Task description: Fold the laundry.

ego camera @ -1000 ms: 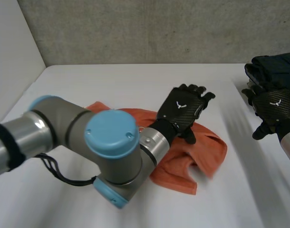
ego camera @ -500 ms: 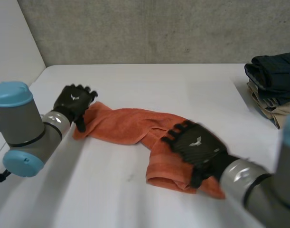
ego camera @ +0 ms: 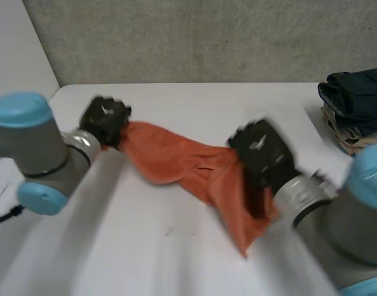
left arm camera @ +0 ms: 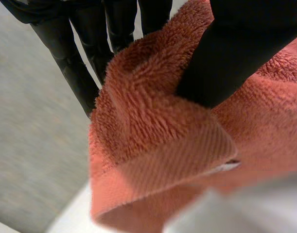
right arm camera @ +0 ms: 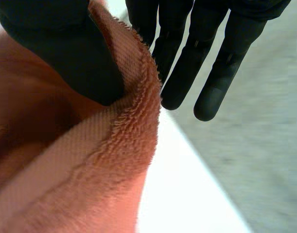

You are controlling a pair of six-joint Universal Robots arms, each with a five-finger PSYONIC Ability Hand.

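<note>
An orange towel [ego camera: 182, 157] hangs stretched between my two hands above the white table [ego camera: 194, 102]. My left hand [ego camera: 105, 120] holds its left end; in the left wrist view the thumb [left arm camera: 235, 48] presses the terry cloth [left arm camera: 153, 145] against the fingers behind it. My right hand [ego camera: 262, 151] holds the towel's right part, and a loose end dangles below it toward the table. The right wrist view has the thumb [right arm camera: 56, 43] pinching the towel's hemmed edge [right arm camera: 65, 160], with the fingers [right arm camera: 187, 63] straight behind it.
A stack of folded dark and beige clothes [ego camera: 355, 105] sits at the table's right edge. A grey wall runs along the back. The table's left edge lies close to my left arm [ego camera: 28, 148].
Both hands have closed on the towel and raised it off the table. The right hand came in from the right to the towel's right part; the cloth is now pulled out between them.
</note>
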